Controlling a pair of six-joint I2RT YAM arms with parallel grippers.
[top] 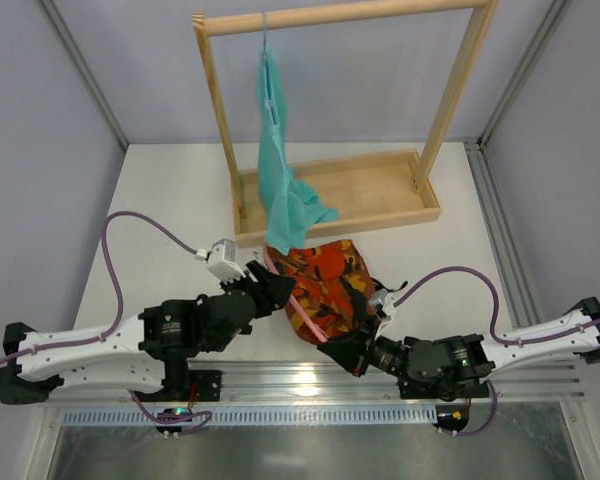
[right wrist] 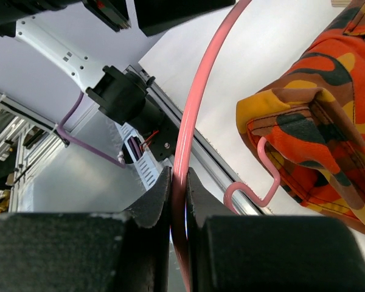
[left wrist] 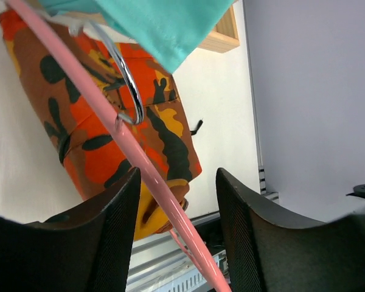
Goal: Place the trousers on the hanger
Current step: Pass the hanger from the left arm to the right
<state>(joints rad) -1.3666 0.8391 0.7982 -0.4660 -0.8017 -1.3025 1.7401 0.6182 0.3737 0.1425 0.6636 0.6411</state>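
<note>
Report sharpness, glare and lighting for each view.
Top external: evenly lit and sharp, the trousers pattern clear. Left wrist: dark fingers soft near the lens, glare streak on the metal hook. Right wrist: fingers soft-edged, pink hanger crisp.

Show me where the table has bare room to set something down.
Bare table left of the wooden rack, and a narrow strip right of it. Crowded at centre front: trousers, hanger, left gripper and right gripper meet there.
</note>
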